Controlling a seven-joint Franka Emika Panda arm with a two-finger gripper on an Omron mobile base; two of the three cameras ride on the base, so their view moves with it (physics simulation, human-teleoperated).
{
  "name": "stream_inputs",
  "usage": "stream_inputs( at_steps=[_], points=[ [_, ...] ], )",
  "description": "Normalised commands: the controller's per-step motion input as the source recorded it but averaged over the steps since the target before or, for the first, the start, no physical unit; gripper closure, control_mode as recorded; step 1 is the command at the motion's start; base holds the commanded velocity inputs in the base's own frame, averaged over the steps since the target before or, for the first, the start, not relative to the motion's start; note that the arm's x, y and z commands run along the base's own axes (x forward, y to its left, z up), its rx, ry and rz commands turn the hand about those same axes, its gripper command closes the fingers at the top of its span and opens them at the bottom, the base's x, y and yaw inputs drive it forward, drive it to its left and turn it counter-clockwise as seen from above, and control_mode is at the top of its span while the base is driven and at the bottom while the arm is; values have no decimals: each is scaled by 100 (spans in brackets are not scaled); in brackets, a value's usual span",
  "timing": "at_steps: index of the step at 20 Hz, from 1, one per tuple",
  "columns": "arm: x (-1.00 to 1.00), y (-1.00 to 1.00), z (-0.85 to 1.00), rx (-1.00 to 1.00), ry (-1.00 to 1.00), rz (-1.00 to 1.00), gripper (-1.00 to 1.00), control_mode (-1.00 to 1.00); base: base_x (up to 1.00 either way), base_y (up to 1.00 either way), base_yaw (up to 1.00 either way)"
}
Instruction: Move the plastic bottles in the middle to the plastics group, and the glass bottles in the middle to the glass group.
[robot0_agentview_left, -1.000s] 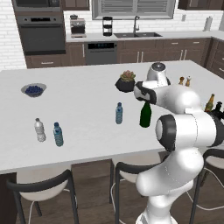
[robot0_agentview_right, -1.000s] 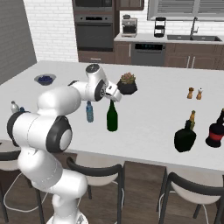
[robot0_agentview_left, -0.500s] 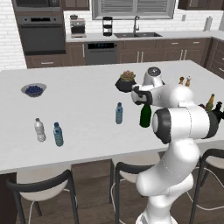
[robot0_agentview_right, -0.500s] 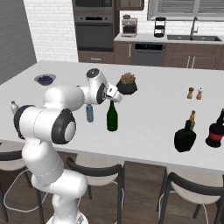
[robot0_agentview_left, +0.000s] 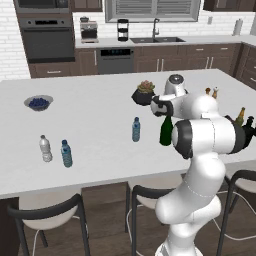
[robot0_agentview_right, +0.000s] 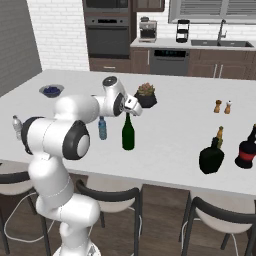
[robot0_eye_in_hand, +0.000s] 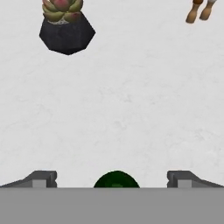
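Observation:
A tall dark-green wine bottle (robot0_agentview_left: 166, 131) (robot0_agentview_right: 128, 132) stands mid-counter. My gripper (robot0_agentview_left: 162, 108) (robot0_agentview_right: 131, 108) (robot0_eye_in_hand: 112, 179) hovers just above its neck, open, with the round green bottle top (robot0_eye_in_hand: 116, 179) between the spread fingers (robot0_eye_in_hand: 41, 178). The small blue plastic bottle (robot0_agentview_left: 136, 129) (robot0_agentview_right: 102, 128) stands just left of the green one. The plastics group, a whitish bottle (robot0_agentview_left: 45, 149) and a blue-tinted one (robot0_agentview_left: 66, 153), stands at the near left. At the right, the slim amber bottle (robot0_agentview_right: 219, 134) rises behind a squat black bottle (robot0_agentview_right: 212, 157).
A succulent in a black pot (robot0_agentview_left: 145, 92) (robot0_agentview_right: 146, 95) (robot0_eye_in_hand: 66, 26) sits just beyond the gripper. Salt and pepper shakers (robot0_agentview_left: 211, 92) (robot0_agentview_right: 222, 106) (robot0_eye_in_hand: 199, 11) stand farther right. A blueberry bowl (robot0_agentview_left: 38, 102) (robot0_agentview_right: 51, 90) is at the far left. Another dark bottle with a red label (robot0_agentview_right: 246, 150) stands at the right edge.
The arm's upper links have swung and the hand has settled slightly lower over the green bottle's top. The bottles have not moved.

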Motion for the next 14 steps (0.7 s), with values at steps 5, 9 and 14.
stream_inputs(
  at_steps=[5,9,14],
  points=[
    [12,-6,-13,-2,0,0,-100,-100,0,0,0],
    [4,0,-13,-3,0,0,-100,-100,0,0,0],
    [0,0,-15,-2,0,0,100,-100,0,0,0]
  ],
)
